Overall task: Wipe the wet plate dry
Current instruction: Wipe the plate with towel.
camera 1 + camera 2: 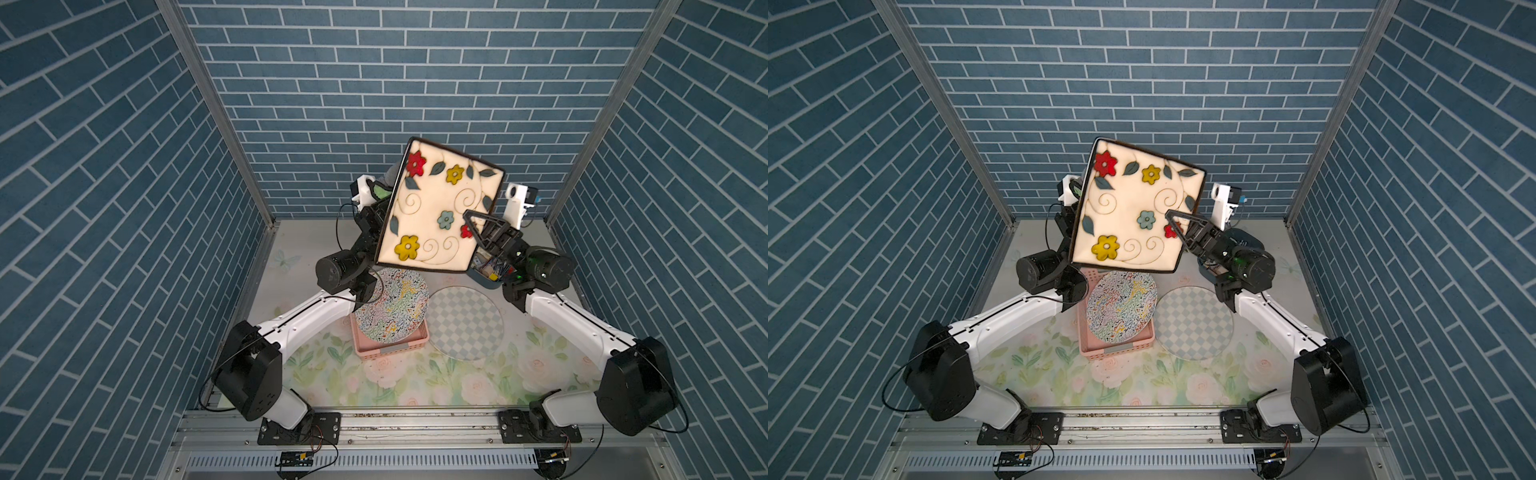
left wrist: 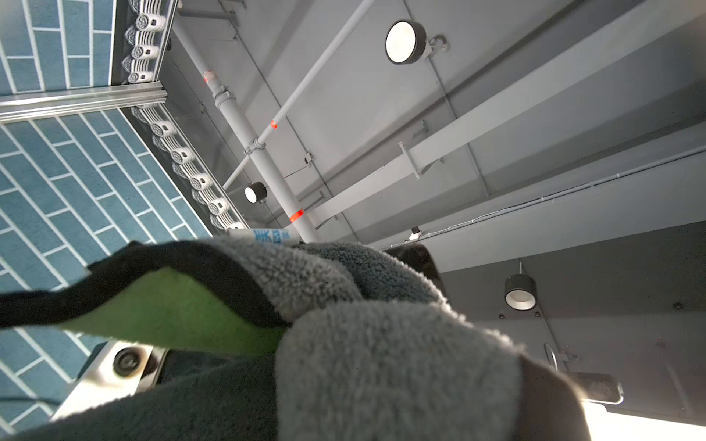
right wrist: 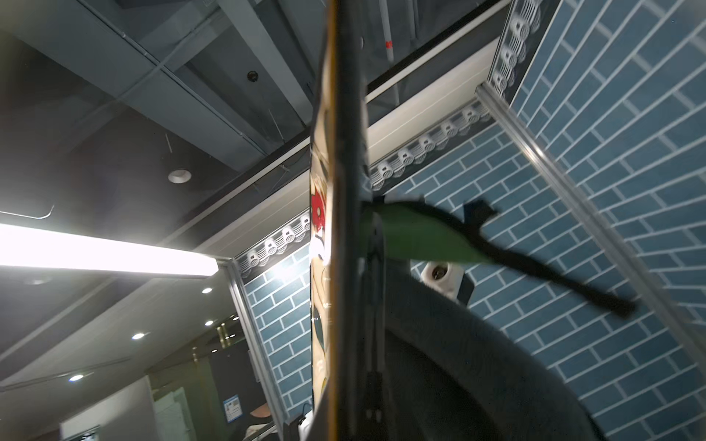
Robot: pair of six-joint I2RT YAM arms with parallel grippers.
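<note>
A square cream plate (image 1: 440,208) (image 1: 1133,208) with painted flowers and a dark rim is held up in the air, tilted, its face toward the top cameras. My right gripper (image 1: 471,224) (image 1: 1173,222) is shut on its right edge. In the right wrist view the plate (image 3: 340,229) shows edge-on. Both top views have my left gripper hidden behind the plate. A grey cloth (image 2: 363,343) with a green side (image 2: 172,301) fills the left wrist view and covers the fingers; the gripper is shut on it. The cloth (image 1: 384,187) (image 3: 420,233) lies against the plate's back.
A round multicoloured plate (image 1: 392,307) leans in a pink basket (image 1: 390,353) on the floral table. Beside it lies a round grey-checked plate (image 1: 463,322). A blue bin of small items (image 1: 488,270) sits under the right wrist. Blue brick walls enclose three sides.
</note>
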